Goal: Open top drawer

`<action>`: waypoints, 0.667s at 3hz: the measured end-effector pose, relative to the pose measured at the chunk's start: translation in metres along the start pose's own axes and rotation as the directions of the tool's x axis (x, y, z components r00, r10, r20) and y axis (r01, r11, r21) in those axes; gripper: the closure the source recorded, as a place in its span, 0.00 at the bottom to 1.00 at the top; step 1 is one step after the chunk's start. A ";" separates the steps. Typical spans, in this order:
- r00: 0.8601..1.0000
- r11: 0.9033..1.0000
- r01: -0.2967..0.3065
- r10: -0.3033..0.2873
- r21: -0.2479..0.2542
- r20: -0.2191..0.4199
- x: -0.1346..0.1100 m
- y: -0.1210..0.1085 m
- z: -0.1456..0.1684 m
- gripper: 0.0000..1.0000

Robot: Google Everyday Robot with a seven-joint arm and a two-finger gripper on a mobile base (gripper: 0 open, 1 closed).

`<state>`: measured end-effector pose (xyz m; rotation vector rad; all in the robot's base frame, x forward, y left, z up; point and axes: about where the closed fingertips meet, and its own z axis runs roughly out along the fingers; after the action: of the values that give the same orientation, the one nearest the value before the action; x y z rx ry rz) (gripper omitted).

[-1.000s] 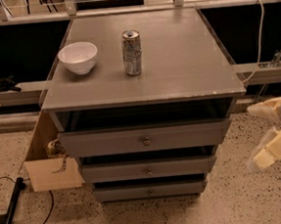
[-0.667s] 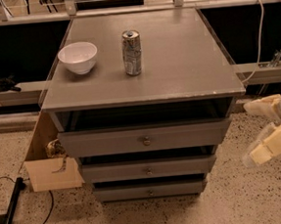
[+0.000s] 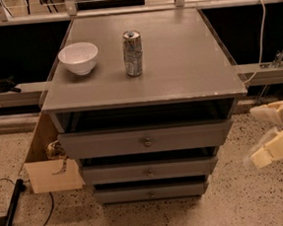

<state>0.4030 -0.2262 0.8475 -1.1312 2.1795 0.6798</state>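
Risks, judged from the present layout:
- Whole cabinet [image 3: 177, 67]: a hard or off-axis pull could drag or rock it, since nothing visible anchors it
- Top drawer [image 3: 99, 144]: sits directly under the cabinet top, front facing the camera, with a dark gap above it. It shows no clear extension, so the task looks barely begun. Two similar drawers [image 3: 112, 173] below invite a wrong pick
- Gripper [image 3: 255, 135]: at the far right edge, level with the drawer fronts but well apart from them, cream fingers spread and holding nothing. It faces a long sideways approach, so arriving skewed is likely
- Knob [image 3: 147, 142]: small, round, centred; fingers could slip off it or close beside it

Surface and room:
- Speckled floor [image 3: 248, 199] all round; dark recess and pale ledge behind
- Matte grey top, worn along its front edge
- Open cardboard box [image 3: 50, 175] just left of the cabinet
- White bowl [image 3: 79, 57] rear left; dented can [image 3: 133, 53] upright beside it, apart; a jolt could tip the can
- Black cable [image 3: 9, 215] on floor, lower left
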 end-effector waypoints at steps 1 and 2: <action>0.998 0.997 -0.063 0.064 0.041 -0.009 0.019 -0.008 0.020 0.00; 0.994 0.992 -0.103 0.105 0.076 -0.015 0.034 -0.017 0.038 0.00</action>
<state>0.4112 -0.2280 0.7948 -0.9954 2.2732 0.6287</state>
